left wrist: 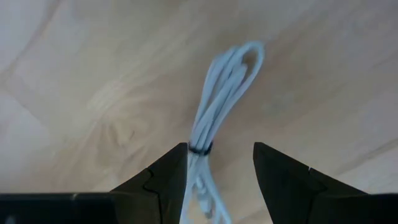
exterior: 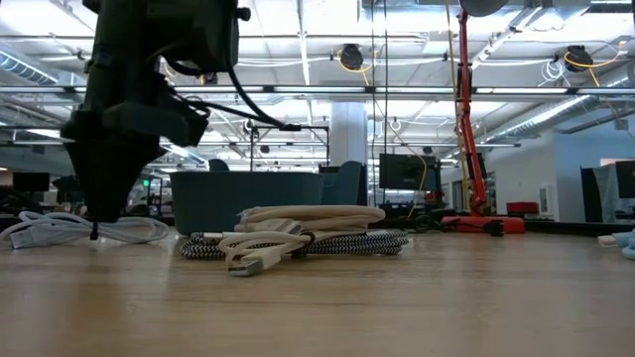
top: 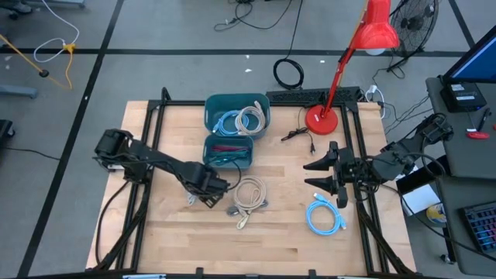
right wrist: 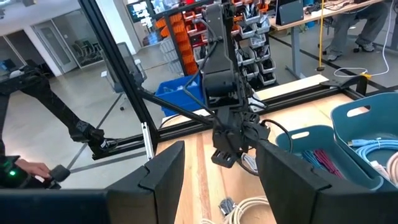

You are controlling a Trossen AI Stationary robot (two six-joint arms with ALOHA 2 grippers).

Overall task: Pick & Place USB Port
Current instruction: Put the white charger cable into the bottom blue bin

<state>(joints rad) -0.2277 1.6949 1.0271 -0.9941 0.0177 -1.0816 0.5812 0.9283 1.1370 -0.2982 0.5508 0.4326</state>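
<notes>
Two left gripper (left wrist: 219, 165) jaws open astride the white USB cable (left wrist: 219, 99) on the table (top: 170, 240), one finger (left wrist: 163, 177) touching its tie | right gripper (top: 324, 175) jaws open, empty, hovering well apart near the red lamp (top: 321, 118) | beige cable coil (top: 249, 195) just beside the left gripper; two teal bins (top: 213, 108) behind.

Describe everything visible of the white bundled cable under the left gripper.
The white bundled cable is a thin, glossy cord folded into a long loop and cinched by a dark tie. It lies flat on the light wooden table. The open left gripper has a finger on each side of it, near the tie; contact is unclear.
</notes>
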